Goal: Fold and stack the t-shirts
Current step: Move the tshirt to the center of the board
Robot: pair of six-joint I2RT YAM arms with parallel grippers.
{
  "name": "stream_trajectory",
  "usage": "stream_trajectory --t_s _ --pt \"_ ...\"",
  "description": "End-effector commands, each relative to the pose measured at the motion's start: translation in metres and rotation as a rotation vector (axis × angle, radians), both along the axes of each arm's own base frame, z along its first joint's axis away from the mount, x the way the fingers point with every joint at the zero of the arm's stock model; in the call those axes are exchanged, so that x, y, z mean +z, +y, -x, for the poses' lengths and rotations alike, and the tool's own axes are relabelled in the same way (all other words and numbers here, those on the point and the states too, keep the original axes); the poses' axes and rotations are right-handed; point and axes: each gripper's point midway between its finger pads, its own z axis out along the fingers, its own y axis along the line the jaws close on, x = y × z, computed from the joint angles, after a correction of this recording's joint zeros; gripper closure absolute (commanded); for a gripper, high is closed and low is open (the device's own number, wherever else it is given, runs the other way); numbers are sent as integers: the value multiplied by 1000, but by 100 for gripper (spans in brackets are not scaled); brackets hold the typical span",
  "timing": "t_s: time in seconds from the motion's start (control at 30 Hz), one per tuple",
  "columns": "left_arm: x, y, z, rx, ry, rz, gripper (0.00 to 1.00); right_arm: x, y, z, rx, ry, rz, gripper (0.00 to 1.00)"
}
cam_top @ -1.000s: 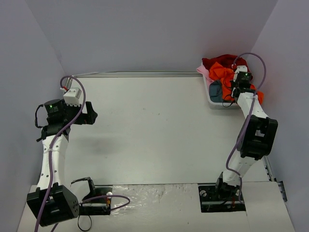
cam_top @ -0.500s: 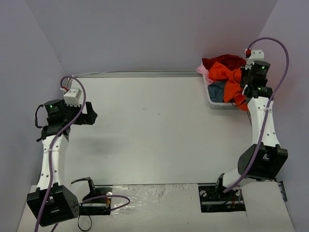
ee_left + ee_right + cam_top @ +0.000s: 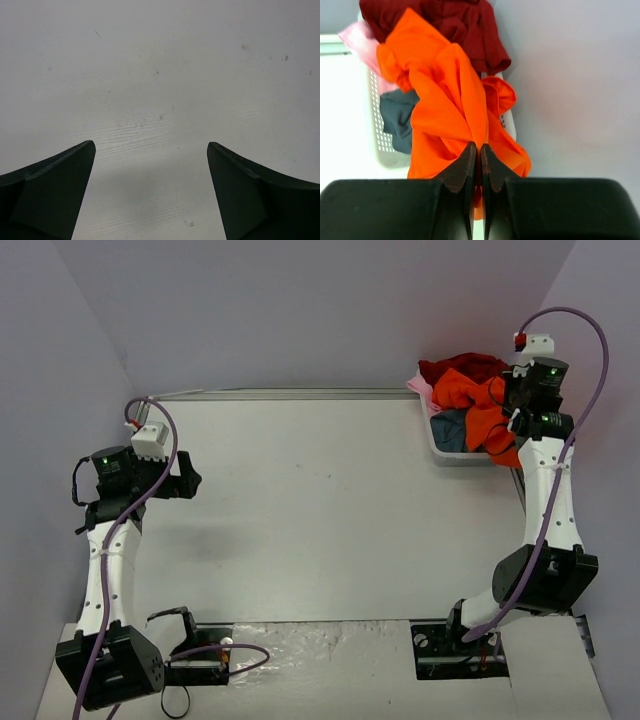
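Tabletop (image 3: pixel 320 500) basket (image 3: pixel 377 142) lies half-hidden beneath orange-red t-shirt (image 3: pixel 445 115).

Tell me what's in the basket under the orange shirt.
In the basket: a dark red shirt behind, a grey-blue shirt left, a pale pink shirt at the rim. The orange shirt, pinched by the right gripper, covers whatever lies beneath.
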Motion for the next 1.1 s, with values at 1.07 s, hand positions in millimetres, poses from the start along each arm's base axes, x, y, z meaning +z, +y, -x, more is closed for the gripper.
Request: stream_trajectory --t_s 1.07 --pt "4 -3 3 -14 -3 -9 6 224 194 34 644 -457 -106 100"
